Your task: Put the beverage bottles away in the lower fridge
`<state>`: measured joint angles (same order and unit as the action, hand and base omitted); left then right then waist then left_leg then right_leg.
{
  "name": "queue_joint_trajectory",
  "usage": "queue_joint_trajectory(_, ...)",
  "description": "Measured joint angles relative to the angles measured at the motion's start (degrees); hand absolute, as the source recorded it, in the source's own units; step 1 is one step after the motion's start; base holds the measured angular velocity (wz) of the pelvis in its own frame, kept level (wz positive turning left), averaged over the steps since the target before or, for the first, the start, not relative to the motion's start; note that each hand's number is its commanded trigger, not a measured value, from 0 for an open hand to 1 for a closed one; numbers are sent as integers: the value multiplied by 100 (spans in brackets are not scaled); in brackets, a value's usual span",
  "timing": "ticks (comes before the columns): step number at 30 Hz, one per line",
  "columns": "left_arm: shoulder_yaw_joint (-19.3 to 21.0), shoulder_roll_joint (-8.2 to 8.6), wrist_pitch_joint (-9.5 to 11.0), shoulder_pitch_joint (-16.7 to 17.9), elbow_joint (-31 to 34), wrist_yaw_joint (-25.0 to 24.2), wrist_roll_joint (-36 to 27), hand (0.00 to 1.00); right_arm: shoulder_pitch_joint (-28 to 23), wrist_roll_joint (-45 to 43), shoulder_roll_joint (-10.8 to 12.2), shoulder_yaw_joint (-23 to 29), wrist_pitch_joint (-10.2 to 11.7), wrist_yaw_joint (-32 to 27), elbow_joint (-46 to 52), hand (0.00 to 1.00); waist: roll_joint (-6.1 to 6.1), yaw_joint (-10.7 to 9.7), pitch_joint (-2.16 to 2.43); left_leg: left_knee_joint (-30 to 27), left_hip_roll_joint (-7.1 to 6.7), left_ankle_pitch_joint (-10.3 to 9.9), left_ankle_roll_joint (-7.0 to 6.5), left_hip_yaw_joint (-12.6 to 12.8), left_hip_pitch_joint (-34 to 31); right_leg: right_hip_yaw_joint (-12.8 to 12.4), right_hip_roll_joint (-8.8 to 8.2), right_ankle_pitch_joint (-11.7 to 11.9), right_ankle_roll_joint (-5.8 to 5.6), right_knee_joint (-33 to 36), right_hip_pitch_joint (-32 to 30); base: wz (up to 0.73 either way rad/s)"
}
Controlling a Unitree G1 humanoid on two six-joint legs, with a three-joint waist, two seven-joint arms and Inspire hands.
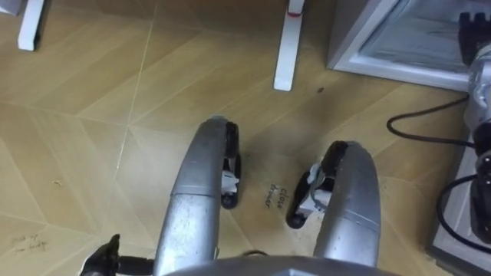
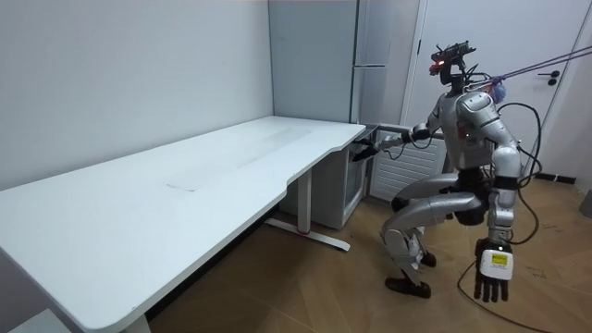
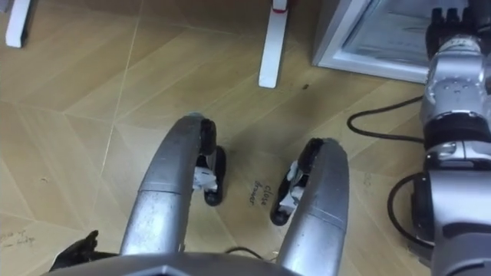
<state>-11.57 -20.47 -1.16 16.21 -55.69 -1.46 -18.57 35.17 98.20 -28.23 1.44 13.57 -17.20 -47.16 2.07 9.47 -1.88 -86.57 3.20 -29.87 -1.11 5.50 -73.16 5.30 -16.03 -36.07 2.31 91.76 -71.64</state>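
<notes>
I crouch on bent knees in front of the grey fridge, beside the white table. My right arm stretches forward, and my right hand is at the edge of the lower fridge's door. In the eye views the same hand shows at the top right, against the white-framed lower compartment. My left hand hangs low by my side, fingers straight and holding nothing. I see no drink anywhere.
A long white table runs along the wall to the room view's left of the fridge. Its white feet stand on the wooden floor just ahead of my knees. A white door is behind me.
</notes>
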Motion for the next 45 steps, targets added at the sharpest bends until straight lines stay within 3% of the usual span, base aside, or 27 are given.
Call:
queue_joint_trajectory(5,34,-50,36,135,-141,-49,9,0,7,-13,2,-4,79,-376,255,0,-19,-11,-3,4,-25,-2,10,-37,-19,47,-55,-42,60,4,10,4)
queue_joint_trajectory(11,33,-54,137,212,-139,-161,12,0,11,-11,3,-3,159,-680,360,0,-56,-42,-1,6,-107,12,25,-96,-16,95,-195,-59,29,10,80,8)
queue_joint_trajectory(14,27,-54,152,212,-149,-164,10,0,11,-11,14,2,208,-696,355,0,-90,-29,-21,-8,-193,15,16,-103,5,96,-224,-63,-1,22,124,4)
queue_joint_trajectory(20,-12,-76,113,220,-138,-171,16,0,10,-10,67,-16,278,-524,216,0,-235,45,-33,-28,-196,6,-3,-104,89,91,-274,-77,-31,45,216,2)
queue_joint_trajectory(25,-171,-382,20,274,37,-280,-5,0,-32,-225,-18,-264,-49,601,-958,0,-294,69,-60,118,-189,-4,-19,-231,439,285,-274,-116,-43,-156,700,9)
queue_joint_trajectory(28,-277,-522,1,384,283,-285,0,0,-375,-265,-71,-481,-476,1271,-1666,0,-232,112,-35,453,-184,30,44,-297,728,432,-175,-88,-92,-550,1072,10)
queue_joint_trajectory(29,-288,-525,-9,392,271,-299,-8,0,-511,-454,-70,-490,-637,1514,-1949,0,-210,94,-36,615,-189,72,95,-312,852,503,-166,-38,-114,-731,1236,11)
queue_joint_trajectory(30,-287,-526,-24,397,258,-298,-97,0,-644,-635,-68,-489,-792,1732,-2272,0,-188,70,-38,795,-195,160,65,-315,1023,592,-154,12,-134,-922,1451,17)
queue_joint_trajectory(31,-279,-529,-41,398,247,-301,-142,0,-739,-678,-67,-483,-855,1825,-2384,0,-165,48,-38,893,-198,191,59,-311,1122,620,-152,21,-156,-1015,1565,17)
queue_joint_trajectory(33,-154,-495,-15,390,149,-300,-219,0,-1031,-715,-69,-455,-1027,2138,-2698,0,16,30,-46,1336,-198,260,34,-242,1520,672,-110,131,-225,-1441,1925,3)
queue_joint_trajectory(36,143,-425,27,339,-81,-292,-213,0,-1372,-844,-69,-178,-1203,2483,-2881,0,127,-68,-20,1894,-189,369,34,-307,2050,802,55,337,-241,-2115,2502,-5)
queue_joint_trajectory(39,435,-324,-1,273,-252,-252,-208,0,-1631,-1059,-65,83,-1304,2787,-3090,0,132,-272,-2,2452,-181,451,37,-405,2611,994,192,508,-321,-2831,3179,5)
queue_joint_trajectory(45,695,-156,10,35,-276,-128,-172,0,-2339,-1753,-64,429,-1496,3002,-3424,0,197,-418,51,3764,-160,715,29,-337,3829,1088,453,974,-451,-4338,4393,-4)
